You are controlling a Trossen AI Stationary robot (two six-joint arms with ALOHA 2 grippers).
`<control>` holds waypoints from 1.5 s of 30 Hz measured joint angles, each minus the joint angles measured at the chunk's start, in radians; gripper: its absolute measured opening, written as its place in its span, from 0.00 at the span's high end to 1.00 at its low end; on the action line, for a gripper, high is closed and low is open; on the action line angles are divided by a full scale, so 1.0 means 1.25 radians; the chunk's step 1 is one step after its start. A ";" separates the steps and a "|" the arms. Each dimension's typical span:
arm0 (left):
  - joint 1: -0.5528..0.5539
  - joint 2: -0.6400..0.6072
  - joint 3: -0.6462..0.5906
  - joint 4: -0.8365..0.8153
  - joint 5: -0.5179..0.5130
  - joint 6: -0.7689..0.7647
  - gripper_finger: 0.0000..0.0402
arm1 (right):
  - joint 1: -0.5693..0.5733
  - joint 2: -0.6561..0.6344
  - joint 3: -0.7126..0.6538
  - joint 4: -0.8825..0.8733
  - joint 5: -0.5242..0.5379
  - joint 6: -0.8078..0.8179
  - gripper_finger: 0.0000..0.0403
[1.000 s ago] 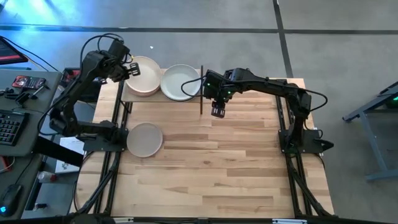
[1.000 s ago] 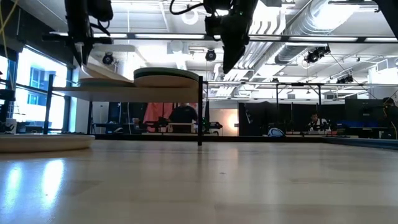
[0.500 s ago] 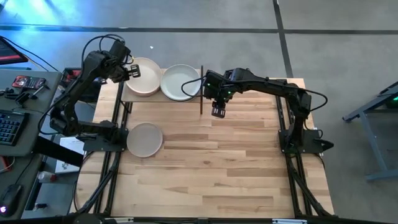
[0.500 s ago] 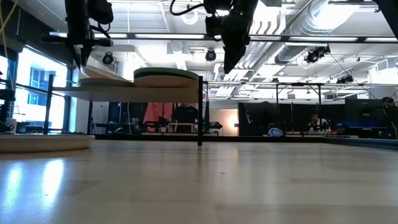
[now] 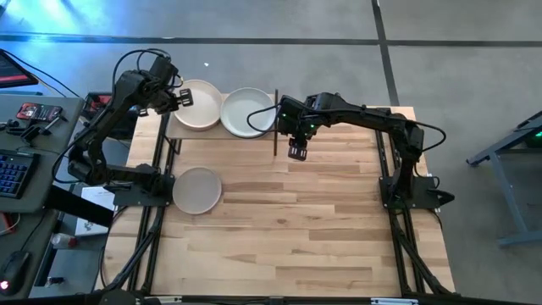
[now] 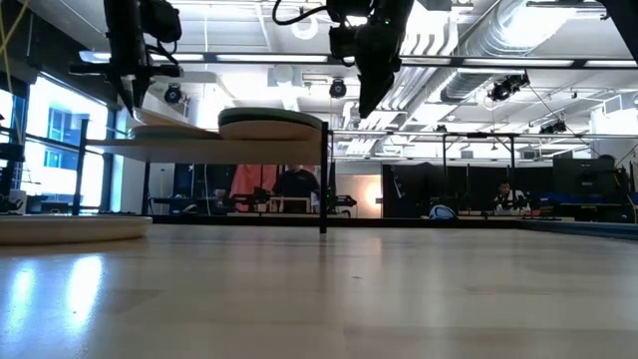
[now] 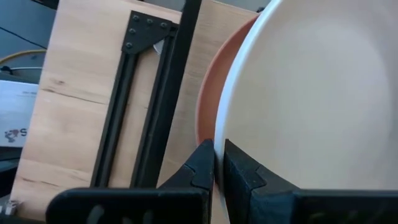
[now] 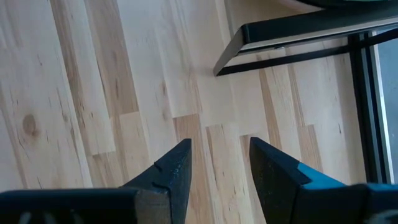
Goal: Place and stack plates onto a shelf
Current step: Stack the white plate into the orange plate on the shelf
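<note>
A cream plate (image 5: 198,104) sits tilted on the left stack on the shelf (image 5: 213,133), with a terracotta plate (image 7: 207,106) under it. My left gripper (image 5: 176,98) is shut on the cream plate at the shelf's left end. A pale plate (image 5: 248,112) tops the right stack (image 6: 271,123). A grey-beige plate (image 5: 197,190) lies flat on the tabletop near the left edge. My right gripper (image 5: 296,152) hangs open above the bare table, just right of the shelf; in the right wrist view the right gripper (image 8: 217,165) holds nothing. My left gripper pinches the cream plate's left rim (image 7: 219,134) between its two fingers (image 7: 204,163), coming from the table's left side. The held rim (image 6: 140,108) is raised. The plate slopes down to the right, and its far edge rests on the stack (image 6: 204,130).
The shelf's thin black leg (image 6: 322,179) stands just left of my right gripper. The tabletop (image 5: 296,229) stretches toward the near and right edges. A desk with a keyboard (image 5: 13,174) lies beyond the left edge. A person (image 6: 508,196) sits far off in the room.
My left gripper has lowered the cream plate a little. The right stack has shifted slightly to the right. My right gripper has kept still.
</note>
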 joint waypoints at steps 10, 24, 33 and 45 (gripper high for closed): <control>0.000 0.000 0.000 -0.004 0.027 -0.001 0.93 | 0.000 0.000 0.000 0.000 0.000 0.000 0.66; 0.000 -0.003 0.000 -0.020 0.028 0.024 0.77 | 0.001 0.000 0.000 0.000 0.000 0.018 0.66; 0.000 -0.019 0.000 -0.043 0.065 0.025 0.78 | 0.001 0.000 0.000 0.000 0.000 0.025 0.66; -0.067 0.025 0.000 0.045 0.178 0.040 0.79 | 0.001 0.000 0.000 0.006 0.000 0.040 0.66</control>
